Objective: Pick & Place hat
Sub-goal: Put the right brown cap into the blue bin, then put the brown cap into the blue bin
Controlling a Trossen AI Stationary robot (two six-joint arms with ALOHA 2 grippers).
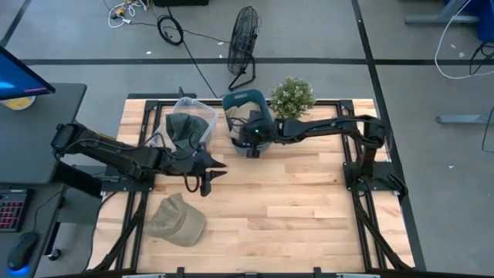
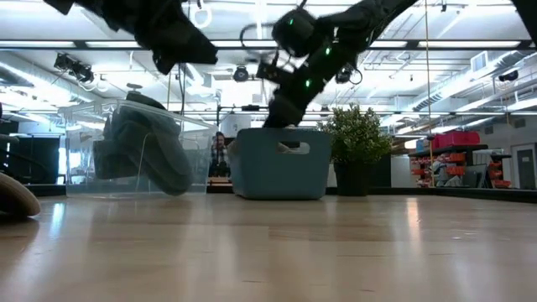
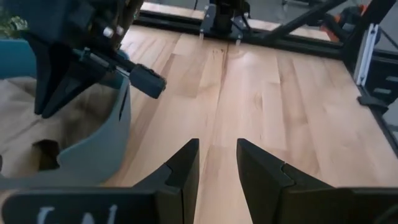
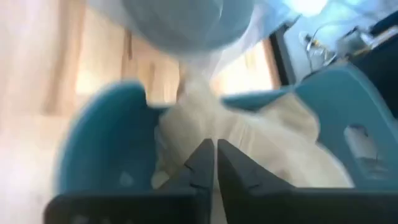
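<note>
Teal bin (image 1: 231, 101): I see a rounded plastic tub at the far edge of the table, just beside the potted plant (image 1: 292, 96). In the right wrist view it holds crumpled cream-coloured fabric (image 4: 273, 146), soft and folded; I cannot tell what that fabric is.

Clear bin (image 1: 202, 113): a see-through plastic box to the left of the teal one. A dark grey-green hat (image 1: 182, 128) sits in it, slumped against the wall; in the low view it shows through the clear side as a soft drooping mass (image 2: 147, 147).

Loose hat (image 1: 177, 220): a tan cloth cap lies on the bare wood at the near left of the table, well apart from both bins. It lies flattened, long axis running diagonally from near-left to far-right; I cannot tell which end is the brim.

Right gripper (image 4: 215, 163): I have it over the teal bin's near rim, pointing down into the fabric. Its fingers are nearly together, only a thin slit between them; nothing visibly held.

Left gripper (image 3: 217, 168): it hovers above the table just in front of the clear bin, fingers parted narrowly with bare wood showing in the gap, holding nothing.

Table (image 1: 309, 193): light wooden planks, smooth, with a black metal frame round the edge.

Beyond the table: a floor fan (image 1: 243, 38) stands on the grey floor.
</note>
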